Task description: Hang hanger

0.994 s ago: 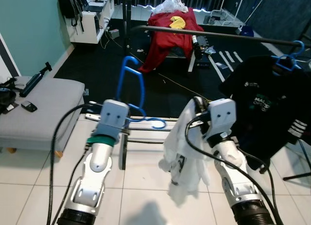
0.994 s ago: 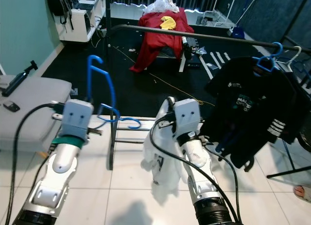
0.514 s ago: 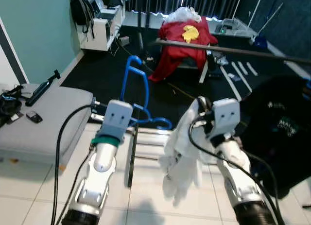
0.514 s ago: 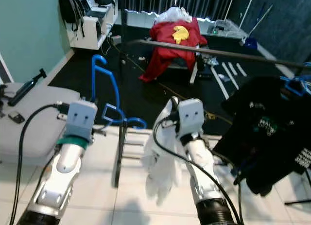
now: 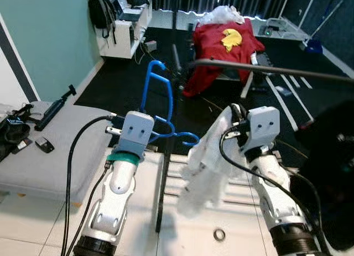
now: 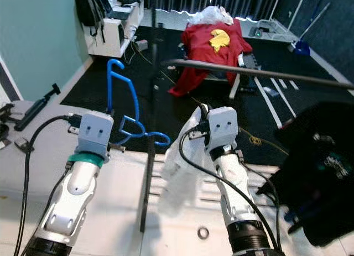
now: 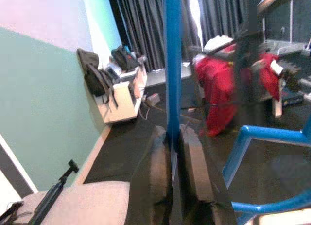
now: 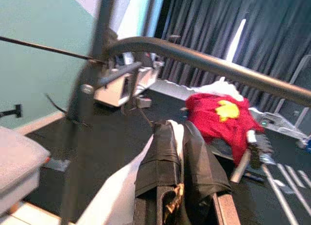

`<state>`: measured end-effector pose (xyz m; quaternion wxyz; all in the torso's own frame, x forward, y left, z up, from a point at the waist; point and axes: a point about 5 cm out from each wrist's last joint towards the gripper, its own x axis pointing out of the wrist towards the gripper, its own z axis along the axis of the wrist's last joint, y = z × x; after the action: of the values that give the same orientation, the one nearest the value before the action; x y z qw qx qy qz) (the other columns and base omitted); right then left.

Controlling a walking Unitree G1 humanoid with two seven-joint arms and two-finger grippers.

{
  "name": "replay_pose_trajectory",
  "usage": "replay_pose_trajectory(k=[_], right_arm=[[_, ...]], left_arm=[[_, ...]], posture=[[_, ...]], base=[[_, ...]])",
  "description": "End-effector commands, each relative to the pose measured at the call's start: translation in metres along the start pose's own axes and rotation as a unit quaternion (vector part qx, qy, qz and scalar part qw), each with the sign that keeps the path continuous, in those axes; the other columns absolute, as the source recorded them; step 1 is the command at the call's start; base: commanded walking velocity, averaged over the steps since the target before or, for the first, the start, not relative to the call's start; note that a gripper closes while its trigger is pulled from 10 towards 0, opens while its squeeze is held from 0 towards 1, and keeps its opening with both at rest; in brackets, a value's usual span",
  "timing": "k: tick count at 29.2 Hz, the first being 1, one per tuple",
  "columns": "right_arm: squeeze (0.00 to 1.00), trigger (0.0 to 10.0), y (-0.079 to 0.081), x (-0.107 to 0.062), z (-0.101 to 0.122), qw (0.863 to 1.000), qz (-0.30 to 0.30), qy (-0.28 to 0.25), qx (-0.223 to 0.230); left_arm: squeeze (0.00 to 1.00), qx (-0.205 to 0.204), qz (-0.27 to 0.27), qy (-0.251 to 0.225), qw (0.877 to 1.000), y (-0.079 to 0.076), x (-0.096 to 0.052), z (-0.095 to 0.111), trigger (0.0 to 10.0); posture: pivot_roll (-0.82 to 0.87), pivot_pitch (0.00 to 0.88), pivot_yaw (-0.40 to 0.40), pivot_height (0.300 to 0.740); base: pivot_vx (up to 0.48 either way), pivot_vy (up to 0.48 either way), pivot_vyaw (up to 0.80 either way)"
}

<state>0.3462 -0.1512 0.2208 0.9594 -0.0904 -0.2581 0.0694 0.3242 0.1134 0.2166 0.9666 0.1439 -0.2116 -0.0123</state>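
Plainly, the coming move turns on the gap between the blue hanger (image 5: 156, 104) and the dark clothes rail (image 5: 276, 71). The left gripper (image 7: 171, 152) is clenched on the hanger's straight bar, and the hanger stands nearly upright above it, long axis running toward twelve o'clock, with the hook low at the right. From the head camera the rail lies at about two o'clock from that hook, running crosswise from the rack's upright post (image 6: 150, 129) toward three o'clock. The hook is not yet over the rail; it sits near the rail's post end, just off to the six o'clock side.

The right gripper (image 8: 176, 152) is clamped on a white garment (image 5: 207, 162) that hangs loose below it, under the rail. The left arm is the one carrying the hanger and looks nearer the rail's post end, so the hanging likely falls to it: lift and carry the hook toward two o'clock, then lower it onto the rail.
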Motion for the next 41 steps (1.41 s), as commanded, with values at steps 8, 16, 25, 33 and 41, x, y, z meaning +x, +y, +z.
replay_pose_trajectory(k=[8, 16, 25, 33, 41], right_arm=[[0.0, 10.0, -0.007, 0.0, 0.003, 1.0, -0.014, -0.009, -0.004], [0.0, 10.0, -0.003, -0.002, 0.001, 1.0, -0.011, -0.005, 0.003], [0.0, 10.0, -0.003, -0.009, -0.001, 1.0, 0.021, 0.01, -0.012], [0.0, 10.0, -0.027, -0.033, -0.013, 0.989, 0.1, 0.075, -0.074], [0.0, 10.0, -0.021, -0.058, -0.016, 0.972, 0.186, 0.106, -0.092]], left_arm=[[0.0, -0.088, -0.106, -0.018, 0.99, -0.028, -0.008, 0.024, 10.0], [0.0, -0.191, -0.155, 0.064, 0.967, -0.037, -0.025, 0.009, 10.0], [0.0, -0.198, -0.171, 0.114, 0.958, -0.035, -0.035, -0.008, 10.0], [0.0, -0.271, -0.203, 0.144, 0.93, -0.029, -0.038, -0.01, 10.0], [0.0, -0.24, -0.091, 0.157, 0.954, -0.018, -0.002, -0.009, 10.0]], posture=[[-0.04, 0.089, 0.011, 0.74], [-0.04, 0.095, 0.012, 0.74], [-0.04, 0.096, 0.008, 0.74], [-0.07, 0.095, 0.018, 0.74], [-0.1, 0.099, 0.035, 0.74]], base=[[0.0, 0.0, 0.0], [0.0, 0.0, 0.0], [0.0, 0.0, 0.0], [0.0, 0.0, 0.0], [0.0, 0.0, 0.0]])
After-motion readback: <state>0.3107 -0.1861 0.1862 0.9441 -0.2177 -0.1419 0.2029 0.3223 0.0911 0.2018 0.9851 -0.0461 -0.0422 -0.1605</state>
